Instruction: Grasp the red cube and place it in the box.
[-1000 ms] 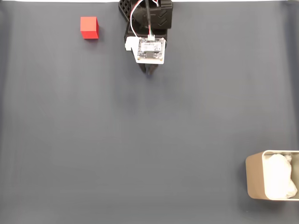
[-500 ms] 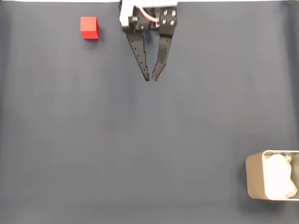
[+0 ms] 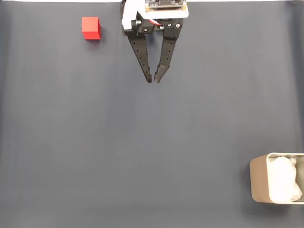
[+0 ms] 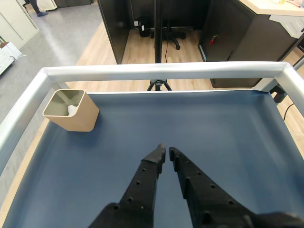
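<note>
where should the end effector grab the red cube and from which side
Grip the red cube across two opposite flat faces, probably coming straight down from above. In the fixed view it sits flat on the dark mat, its sides roughly square to the picture, with open space all round, so either pair of faces looks reachable. The end effector is nearly closed now and would need to open wider than the cube first.

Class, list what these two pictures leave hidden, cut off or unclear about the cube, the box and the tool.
1. The box: in the fixed view the right edge cuts off its far side.
2. Box contents: in the wrist view the near wall of the box hides most of the white padding.
3. The tool: the top edge of the fixed view cuts off the arm behind it.
4. The red cube: its underside cannot be made out from above.
</note>
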